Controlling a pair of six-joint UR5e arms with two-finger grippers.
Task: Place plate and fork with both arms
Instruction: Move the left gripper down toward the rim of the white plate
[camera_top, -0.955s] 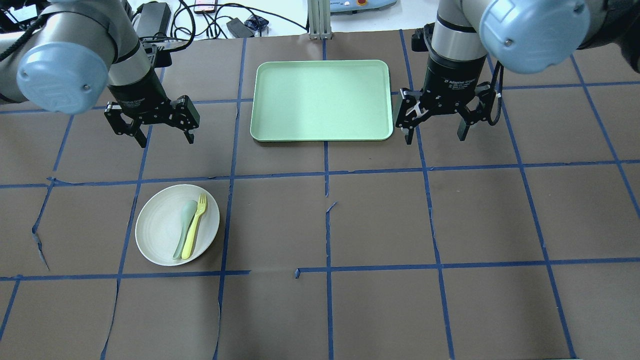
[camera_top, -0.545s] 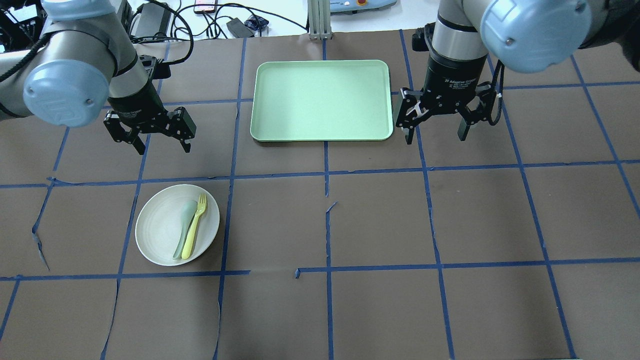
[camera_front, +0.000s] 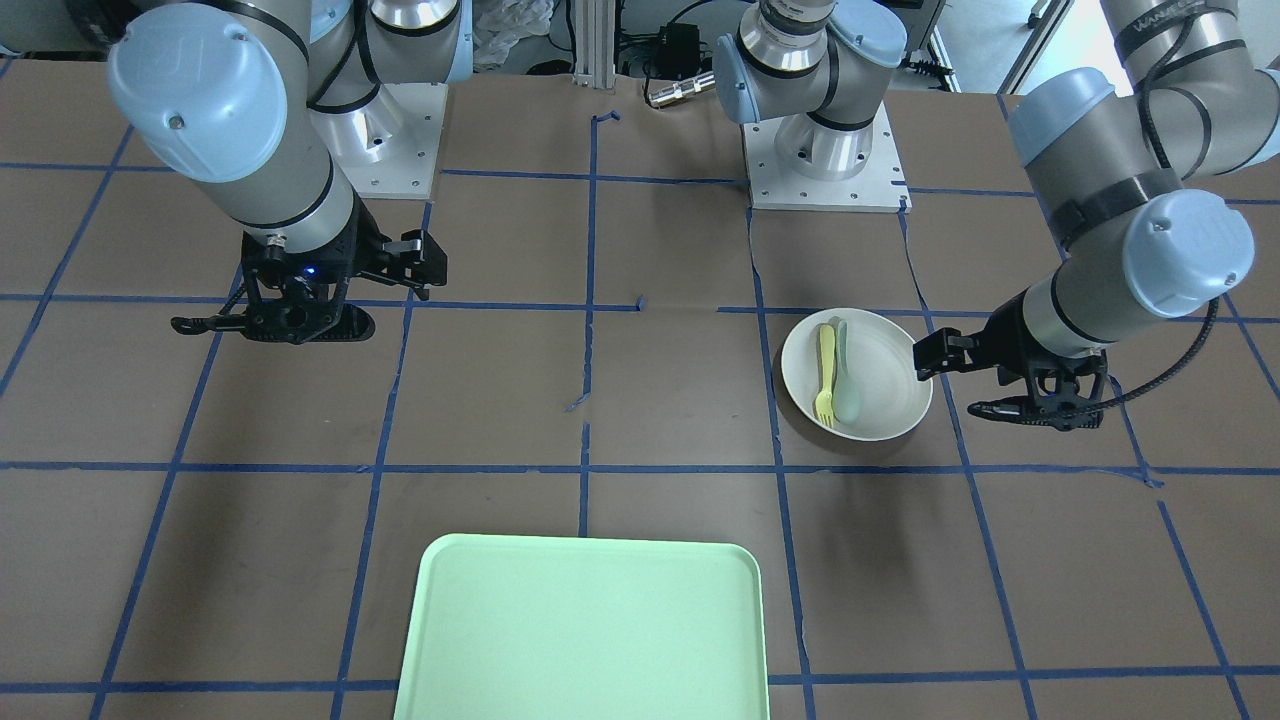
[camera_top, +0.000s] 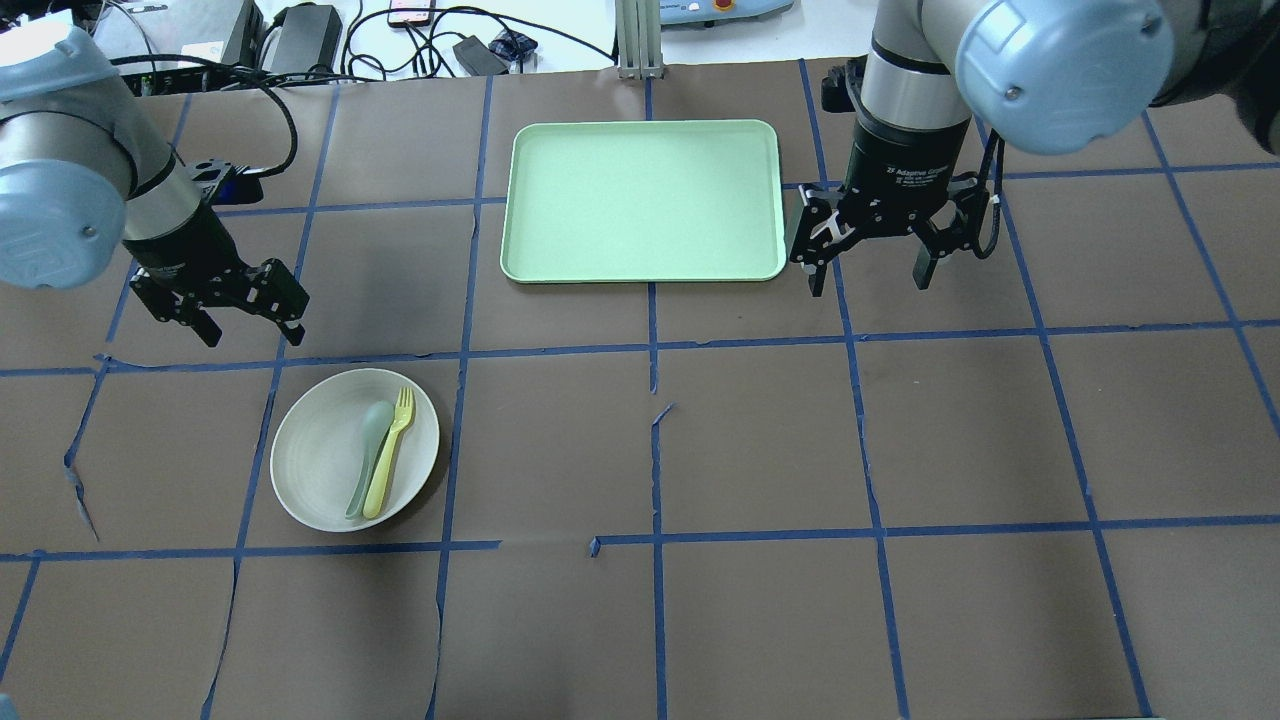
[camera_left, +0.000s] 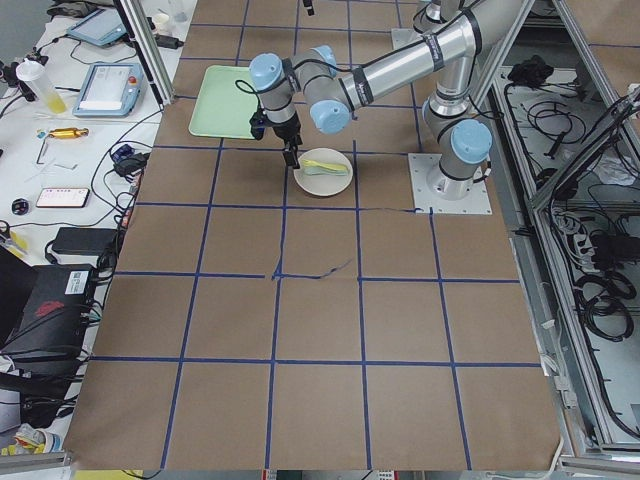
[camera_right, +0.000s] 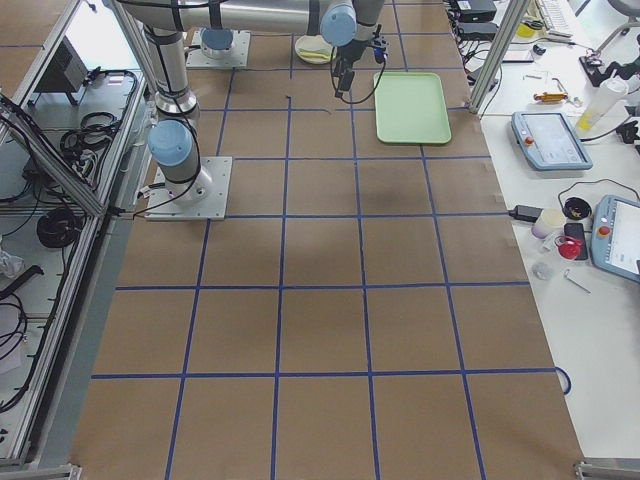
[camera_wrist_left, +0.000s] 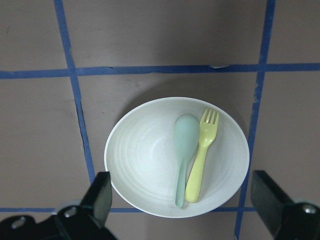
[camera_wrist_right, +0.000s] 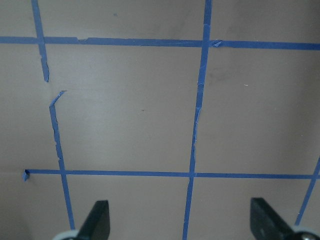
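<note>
Left arm (camera_top: 165, 225) has swung out toward its own side and closer to the plate (camera_top: 320, 470) since a second ago. Right arm (camera_top: 905, 110) has barely budged, parked by the right edge of the green tray (camera_top: 640, 200). Both sets of jaws are spread wide with nothing in them.

Plate's a round, off-white, shallow thing with a raised rim and faint rings inside. It sits flat on the brown desk (camera_top: 760, 450) in the robot's left half, well apart from the tray.

Fork (camera_top: 390, 455) is slim and bright yellow, lying in the plate with its tines pointing away from the robot. It's right alongside a pale mint spoon (camera_top: 368, 450), on the spoon's right. Left arm's jaws hang just past the plate's far rim, not touching it.
</note>
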